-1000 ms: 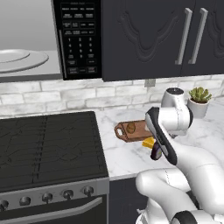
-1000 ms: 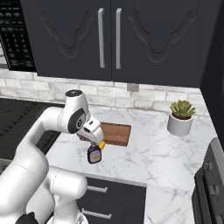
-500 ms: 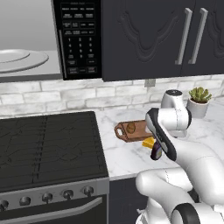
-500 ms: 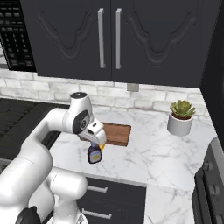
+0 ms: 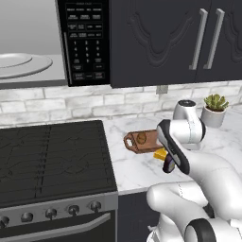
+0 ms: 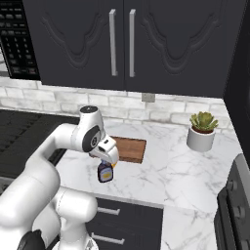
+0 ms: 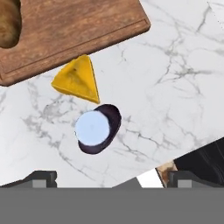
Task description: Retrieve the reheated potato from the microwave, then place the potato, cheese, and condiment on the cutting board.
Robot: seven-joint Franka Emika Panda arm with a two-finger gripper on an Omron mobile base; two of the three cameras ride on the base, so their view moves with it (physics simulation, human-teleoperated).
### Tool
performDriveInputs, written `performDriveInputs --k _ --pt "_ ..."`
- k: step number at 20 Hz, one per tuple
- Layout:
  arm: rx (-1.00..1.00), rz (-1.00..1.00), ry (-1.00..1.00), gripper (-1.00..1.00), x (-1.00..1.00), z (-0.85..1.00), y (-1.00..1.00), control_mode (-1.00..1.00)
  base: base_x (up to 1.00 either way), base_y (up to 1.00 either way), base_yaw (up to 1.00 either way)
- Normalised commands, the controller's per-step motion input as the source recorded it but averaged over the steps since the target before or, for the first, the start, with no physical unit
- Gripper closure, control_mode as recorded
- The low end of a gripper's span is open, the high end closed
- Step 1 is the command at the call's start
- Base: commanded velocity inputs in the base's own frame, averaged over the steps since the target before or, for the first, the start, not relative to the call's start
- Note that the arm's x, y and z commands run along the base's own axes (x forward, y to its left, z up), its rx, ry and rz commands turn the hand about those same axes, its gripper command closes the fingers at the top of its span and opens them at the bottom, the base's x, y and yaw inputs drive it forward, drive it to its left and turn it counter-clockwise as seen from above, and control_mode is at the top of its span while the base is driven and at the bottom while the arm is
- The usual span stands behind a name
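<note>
Jaws apart above the bluish-capped condiment [image 7: 97, 129]; yellow cheese [image 7: 78, 80] wedge seemingly touching wooden cutting board [image 7: 83, 27].

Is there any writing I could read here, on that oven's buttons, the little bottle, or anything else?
Microwave keypad: rows of small white markings on the buttons, too blurred to read.
Condiment: seen from above in the hand view, no label legible.
Cheese, cutting board, plant pot: no text.
Nothing can be quoted as readable.

White marble surface [image 7: 175, 87] below the hand, cutting board [image 7: 74, 30], cheese [image 7: 78, 79] beside it, condiment [image 7: 97, 128] standing near, potted plant [image 6: 202, 131] apart.
</note>
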Motion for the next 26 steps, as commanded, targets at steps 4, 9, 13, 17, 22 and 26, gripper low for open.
performDriveInputs --k 4,9,13,17,22,26 --pt "0.0 0.0 0.0 -1.0 0.13 -0.04 0.0 -1.0 0.0 0.0 0.0" --pt "0.0 0.0 0.0 -1.0 0.16 -0.1 0.0 -1.0 0.0 0.0 0.0" --pt "0.0 0.0 0.0 -1.0 0.13 -0.13 0.0 -1.0 0.0 0.0 0.0" --pt "0.0 0.0 0.0 -1.0 0.14 -0.12 0.0 -1.0 0.0 0.0 0.0" --pt "0.0 0.0 0.0 -1.0 0.1 -0.08 0.0 -1.0 0.0 0.0 0.0" --pt "0.0 0.0 0.0 -1.0 0.1 -0.06 0.0 -1.0 0.0 0.0 0.0"
